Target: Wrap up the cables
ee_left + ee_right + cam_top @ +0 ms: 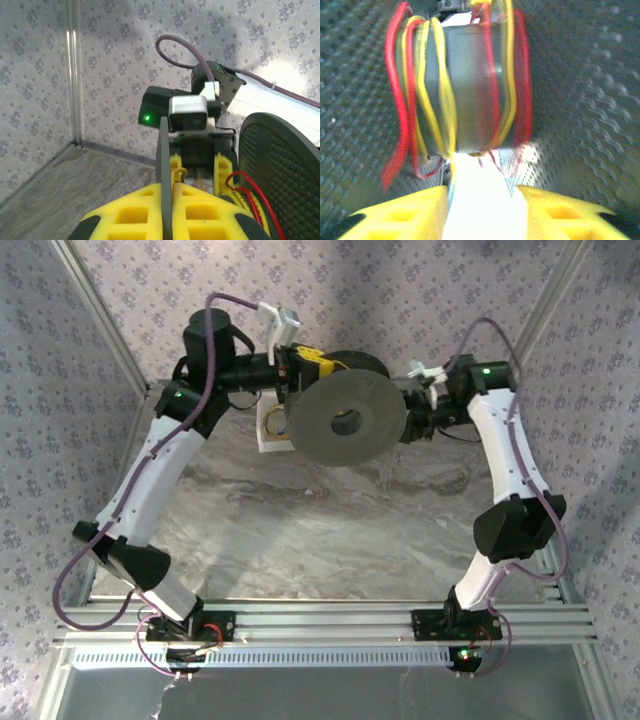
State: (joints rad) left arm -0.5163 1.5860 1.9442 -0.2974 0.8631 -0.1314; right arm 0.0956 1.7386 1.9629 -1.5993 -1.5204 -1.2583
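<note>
Several turns of cables (440,85) are wound on the spool (375,415) ahead of the parted right tool (481,194); loose ends are judged left. Left tool (167,197) is clamped on the spool.

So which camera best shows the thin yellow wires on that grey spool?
Right wrist: the thin yellow wires wrap the dark grey round spool close up. Left wrist catches a few strands; top external shows barely any.

1 grey spool (320,425) (held up in the air) | white box (270,435) beside it | marble tabletop (330,530)
</note>
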